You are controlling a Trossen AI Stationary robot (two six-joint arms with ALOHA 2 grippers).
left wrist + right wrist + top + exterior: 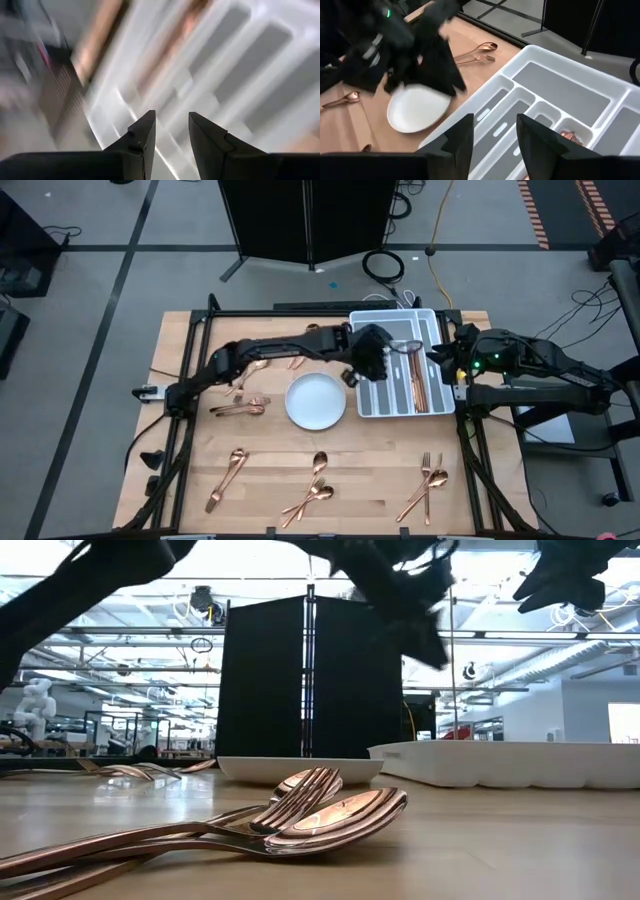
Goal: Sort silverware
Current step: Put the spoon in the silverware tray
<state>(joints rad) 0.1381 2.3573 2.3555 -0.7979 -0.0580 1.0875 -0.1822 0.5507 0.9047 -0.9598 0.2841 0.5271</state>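
The white divided tray (388, 402) sits at the table's far right and holds some copper silverware (417, 383) in its right-hand slots. More copper forks and spoons lie loose on the wood: a pair (240, 408) left of the round white plate (316, 401), others near the front edge (315, 490), (428, 485), (228, 475). My left gripper (172, 116) hovers open over the tray's left part (372, 362), with nothing between its fingers. My right gripper (495, 120) waits open and raised at the tray's right side (447, 366).
The plate lies just left of the tray, under my left arm's reach. More silverware (262, 364) lies at the far left beneath the left arm. In the low view a fork and spoon (320, 810) lie close to the camera. A black panel (305, 220) stands behind the table.
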